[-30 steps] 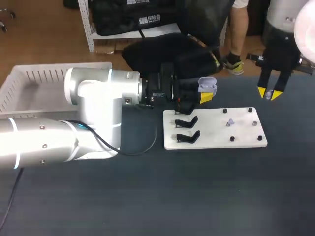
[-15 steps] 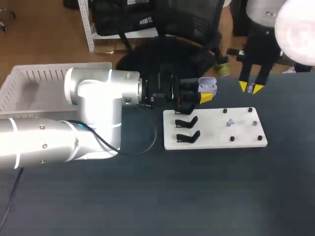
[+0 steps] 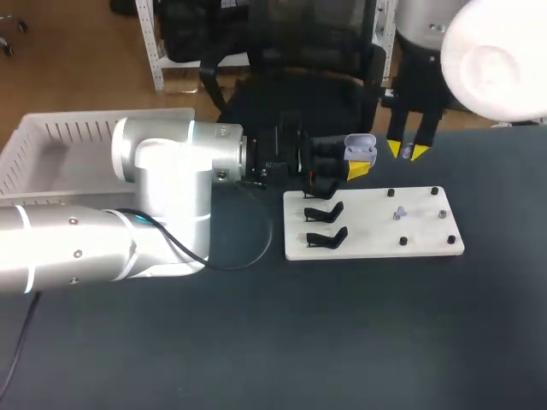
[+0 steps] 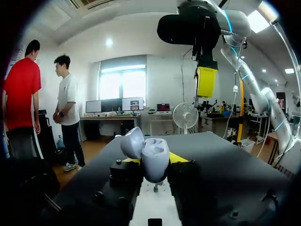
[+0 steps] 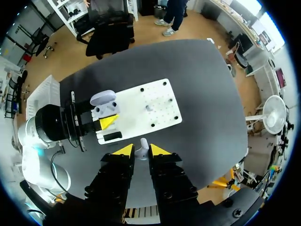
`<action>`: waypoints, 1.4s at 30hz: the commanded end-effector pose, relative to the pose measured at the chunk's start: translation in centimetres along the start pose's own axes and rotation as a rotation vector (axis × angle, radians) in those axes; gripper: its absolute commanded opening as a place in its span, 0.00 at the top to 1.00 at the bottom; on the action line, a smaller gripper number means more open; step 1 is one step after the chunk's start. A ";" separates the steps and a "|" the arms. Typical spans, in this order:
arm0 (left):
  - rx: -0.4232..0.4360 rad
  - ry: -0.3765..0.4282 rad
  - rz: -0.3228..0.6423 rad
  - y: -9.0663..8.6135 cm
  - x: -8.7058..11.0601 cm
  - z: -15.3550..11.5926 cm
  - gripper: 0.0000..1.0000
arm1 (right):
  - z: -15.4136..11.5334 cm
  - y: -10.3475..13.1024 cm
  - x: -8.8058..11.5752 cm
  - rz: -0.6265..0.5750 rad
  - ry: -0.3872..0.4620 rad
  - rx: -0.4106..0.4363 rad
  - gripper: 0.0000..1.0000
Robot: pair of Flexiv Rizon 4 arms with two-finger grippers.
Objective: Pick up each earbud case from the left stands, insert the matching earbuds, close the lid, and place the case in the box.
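A pale lilac earbud case (image 3: 361, 147) with its lid up is held off the table behind the white board (image 3: 427, 235); my left gripper (image 3: 357, 162) is shut on it. In the left wrist view the case (image 4: 154, 153) sits between the yellow tips, its lid (image 4: 132, 141) tilted back. My right gripper (image 3: 407, 151) hangs just right of the case, shut on a small white earbud (image 5: 143, 149). Another earbud (image 3: 399, 212) rests on the board among black pegs. Two black stands (image 3: 326, 224) on the board's left side hold nothing.
A white slatted basket (image 3: 51, 137) stands at the table's far left, partly behind my left arm. A thin black cable (image 3: 256, 252) loops on the dark table beside the board. The table's near half is bare dark surface.
My right gripper has travelled left and towards the table's far edge with the earbud, ending close beside the open case. The left arm and case have stayed put.
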State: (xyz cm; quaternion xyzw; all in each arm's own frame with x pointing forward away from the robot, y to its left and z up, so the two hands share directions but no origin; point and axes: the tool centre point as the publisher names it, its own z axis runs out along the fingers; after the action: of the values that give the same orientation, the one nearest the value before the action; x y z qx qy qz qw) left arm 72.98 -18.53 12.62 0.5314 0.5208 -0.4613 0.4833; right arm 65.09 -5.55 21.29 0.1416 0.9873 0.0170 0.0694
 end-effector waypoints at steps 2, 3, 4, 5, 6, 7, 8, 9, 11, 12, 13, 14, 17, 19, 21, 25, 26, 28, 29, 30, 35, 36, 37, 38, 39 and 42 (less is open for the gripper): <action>-0.008 -0.004 0.004 -0.2 0.1 0.0 1.00 | 0.4 1.1 -0.7 -0.004 0.009 0.009 1.00; -0.008 -0.004 0.004 -0.2 0.1 0.0 1.00 | 0.6 1.2 -0.8 -0.002 0.012 0.013 1.00; -0.008 -0.004 0.004 -0.2 0.1 0.0 1.00 | 0.7 1.4 -0.9 -0.002 0.013 0.014 1.00; -0.008 -0.004 0.004 -0.2 0.1 0.0 1.00 | 0.8 1.5 -1.0 -0.005 0.014 0.013 1.00; -0.008 -0.004 0.004 -0.2 0.1 0.0 1.00 | 0.9 1.7 -1.1 -0.006 0.014 0.013 1.00; -0.008 -0.004 0.004 -0.2 0.1 0.0 1.00 | 1.0 1.9 -1.3 -0.006 0.013 0.014 1.00; -0.008 -0.004 0.004 -0.2 0.1 0.0 1.00 | 1.1 2.0 -1.5 -0.006 0.013 0.015 1.00; -0.008 -0.004 0.004 -0.2 0.1 0.0 1.00 | 1.1 2.1 -1.6 -0.007 0.012 0.016 1.00; -0.008 -0.004 0.004 -0.2 0.1 0.0 1.00 | 1.2 2.4 -2.0 -0.011 0.012 0.017 1.00; -0.008 -0.004 0.004 -0.2 0.1 0.0 1.00 | 1.2 2.6 -2.1 -0.013 0.011 0.017 1.00; -0.008 -0.004 0.004 -0.2 0.1 0.0 1.00 | 1.2 2.8 -2.2 -0.019 0.008 0.019 1.00; -0.008 -0.004 0.004 -0.2 0.1 0.0 1.00 | 1.3 2.9 -2.3 -0.021 0.007 0.020 1.00; -0.008 -0.004 0.004 -0.2 0.1 0.0 1.00 | 1.4 3.3 -2.7 -0.025 0.007 0.019 1.00; -0.008 -0.004 0.004 -0.2 0.1 0.0 1.00 | 1.5 3.7 -2.9 -0.031 0.007 0.018 1.00; -0.008 -0.004 0.004 -0.2 0.1 0.0 1.00 | 1.7 4.0 -3.1 -0.035 0.007 0.017 1.00; -0.008 -0.004 0.004 -0.2 0.1 0.0 1.00 | 2.3 4.5 -3.3 -0.046 0.008 0.022 1.00; -0.008 -0.004 0.004 -0.2 0.1 0.0 1.00 | 2.3 4.5 -3.3 -0.047 0.008 0.023 1.00; -0.008 -0.004 0.004 -0.2 0.1 0.0 1.00 | 2.5 4.7 -3.5 -0.047 0.009 0.025 1.00; -0.008 -0.004 0.004 -0.2 0.1 0.0 1.00 | 2.6 4.7 -3.6 -0.047 0.009 0.025 1.00; -0.008 -0.004 0.004 -0.2 0.1 0.0 1.00 | 2.6 4.7 -3.7 -0.047 0.010 0.025 1.00; -0.008 -0.004 0.004 -0.2 0.1 0.0 1.00 | 2.9 5.0 -3.9 -0.050 0.014 0.026 1.00; -0.008 -0.004 0.004 -0.2 0.1 0.0 1.00 | 2.9 5.0 -3.9 -0.050 0.016 0.026 1.00; -0.008 -0.004 0.004 -0.2 0.1 0.0 1.00 | 3.0 5.0 -4.0 -0.050 0.017 0.027 1.00; -0.008 -0.004 0.004 -0.2 0.1 0.0 1.00 | 3.1 5.1 -3.9 -0.051 0.020 0.027 1.00; -0.008 -0.004 0.004 -0.2 0.1 0.0 1.00 | 3.1 5.1 -3.9 -0.051 0.020 0.028 1.00; -0.008 -0.004 0.004 -0.2 0.1 0.0 1.00 | 3.3 5.2 -4.1 -0.050 0.024 0.030 1.00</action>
State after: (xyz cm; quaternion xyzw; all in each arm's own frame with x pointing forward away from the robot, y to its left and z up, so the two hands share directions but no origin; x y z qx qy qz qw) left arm 72.98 -18.53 12.62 0.5314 0.5208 -0.4613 0.4833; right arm 70.55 -1.86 18.89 0.1170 0.9913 0.0044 0.0594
